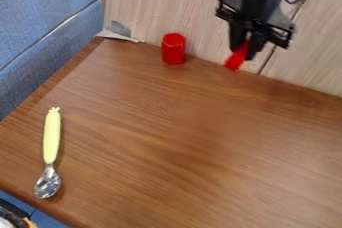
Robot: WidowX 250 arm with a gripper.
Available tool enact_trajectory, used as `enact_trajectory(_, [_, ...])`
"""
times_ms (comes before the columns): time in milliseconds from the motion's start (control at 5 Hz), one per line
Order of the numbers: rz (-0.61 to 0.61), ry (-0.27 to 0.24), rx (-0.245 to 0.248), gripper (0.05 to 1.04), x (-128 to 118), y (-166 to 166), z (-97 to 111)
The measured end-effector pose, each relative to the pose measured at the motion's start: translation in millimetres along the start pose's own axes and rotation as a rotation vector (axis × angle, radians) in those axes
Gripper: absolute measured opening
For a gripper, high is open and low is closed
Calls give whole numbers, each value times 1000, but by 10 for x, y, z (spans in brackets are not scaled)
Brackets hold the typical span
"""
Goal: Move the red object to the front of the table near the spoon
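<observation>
We seem to have the tool (247,52) clamped on a red piece (236,60), raised for carrying toward the spoon (51,144).

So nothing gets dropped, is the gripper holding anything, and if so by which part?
The gripper holds a small red object by its upper part, with the lower end sticking out below.

A brown, wood-grained flat table (200,147) carries a red, upright cylinder (174,49) near its back edge and, toward the left, a shiny metal spoon with a pale yellow-green handle (51,137) (bowl toward the front).
</observation>
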State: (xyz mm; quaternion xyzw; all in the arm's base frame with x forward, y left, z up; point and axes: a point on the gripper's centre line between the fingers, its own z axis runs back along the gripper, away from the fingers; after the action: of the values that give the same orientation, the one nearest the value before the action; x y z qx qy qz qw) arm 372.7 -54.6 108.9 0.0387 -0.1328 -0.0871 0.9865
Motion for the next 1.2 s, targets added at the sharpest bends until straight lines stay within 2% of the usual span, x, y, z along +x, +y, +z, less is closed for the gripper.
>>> enact_trajectory(200, [56,20,6,274,-457,206,128])
enact_trajectory(400, [36,41,16,274,-820,232,219])
enact_trajectory(600, [21,66,-59,274,-1104,83,186])
enact_trajectory(800, [-163,100,-137,274,-1309,-110,55])
enact_trajectory(1200, [-348,158,-133,274,-1688,-25,-350])
